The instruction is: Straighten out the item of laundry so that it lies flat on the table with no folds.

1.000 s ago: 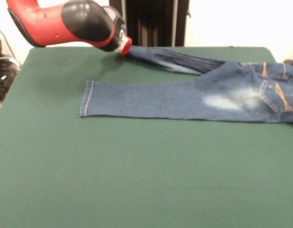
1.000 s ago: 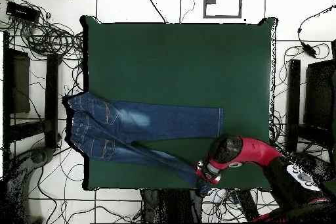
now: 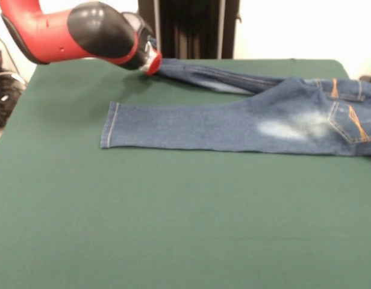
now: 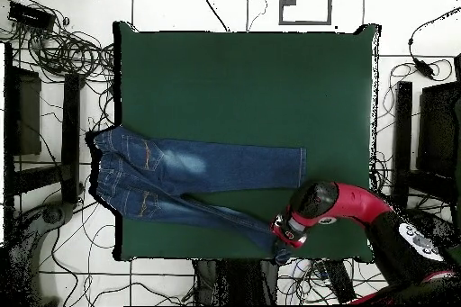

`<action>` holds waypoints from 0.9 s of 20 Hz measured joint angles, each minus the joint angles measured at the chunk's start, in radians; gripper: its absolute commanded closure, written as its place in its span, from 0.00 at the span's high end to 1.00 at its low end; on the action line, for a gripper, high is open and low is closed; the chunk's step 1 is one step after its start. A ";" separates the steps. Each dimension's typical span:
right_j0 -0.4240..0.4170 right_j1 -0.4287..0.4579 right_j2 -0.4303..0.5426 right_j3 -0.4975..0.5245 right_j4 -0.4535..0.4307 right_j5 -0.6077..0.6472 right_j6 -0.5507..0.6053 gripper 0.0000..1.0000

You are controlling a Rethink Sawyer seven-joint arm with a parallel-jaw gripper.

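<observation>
The jeans (image 3: 246, 117) lie across the far half of the table (image 3: 173, 229) in the front view, running from about ten o'clock to three o'clock of the green top, with the waistband and orange-stitched pockets spilling past the three o'clock edge. One leg lies flat and straight, its hem pointing toward nine o'clock; the other leg angles away toward eleven o'clock, narrow and twisted, its end meeting the gripper (image 3: 152, 62) near the table's far edge. In the overhead view the same leg runs toward five o'clock, ending at the gripper (image 4: 284, 231) close to the table's bottom edge. The red tip sits right on the cuff, which seems lifted slightly off the felt, so it looks to be holding the hem, though I cannot tell from either view how the fingers stand. Denim like this is soft and limp yet fairly weighty, and it likely drags on the felt rather than sliding freely; a pull at one point will trail a ridge behind it. The sensible hold is the cuff's edge, where the stitched hem is thickest, drawing the leg outward until it lies parallel to its mate and the twist rolls out.
</observation>
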 measured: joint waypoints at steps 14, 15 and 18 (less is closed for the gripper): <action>0.006 -0.028 0.039 -0.062 -0.024 0.059 -0.161 0.00; 0.008 -0.037 0.040 -0.067 -0.025 0.061 -0.179 0.00; 0.016 -0.067 0.043 -0.083 -0.025 0.062 -0.219 0.00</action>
